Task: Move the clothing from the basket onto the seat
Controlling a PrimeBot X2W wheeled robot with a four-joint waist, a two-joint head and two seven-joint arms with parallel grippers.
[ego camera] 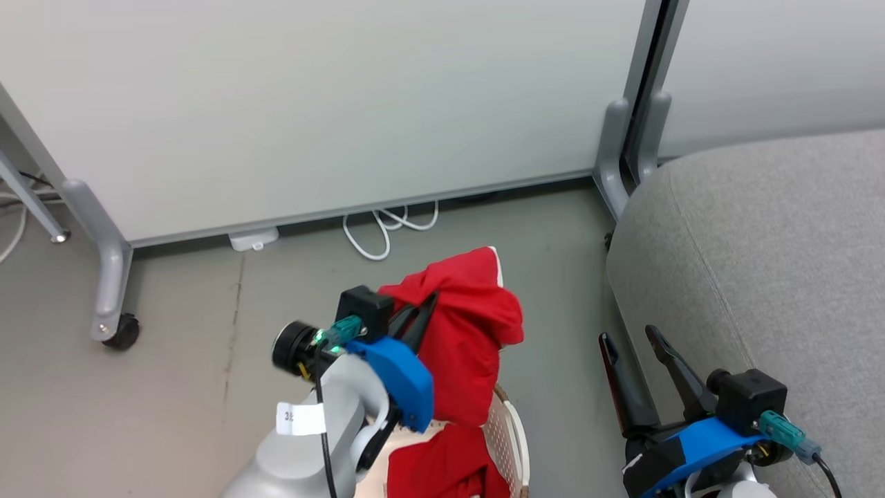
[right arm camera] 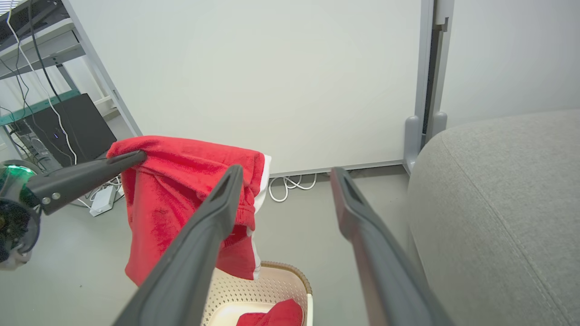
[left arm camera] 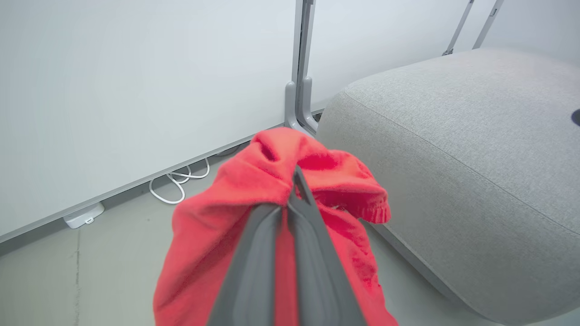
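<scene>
Clothing is in two places: one red garment with white trim [ego camera: 477,325] hangs from the left pincer [ego camera: 423,311], which is clenched on its upper fold, above the basket [ego camera: 510,425]. Below this pincer a second red garment [ego camera: 442,463] lies in the basket. The right pincer [ego camera: 629,337] is released and empty, with the seat [ego camera: 760,242] just beside it on its right.

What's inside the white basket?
A bunched red garment lies in the basket. Much of the inside is hidden: the second red garment, pinched by the left gripper, hangs over it.
</scene>
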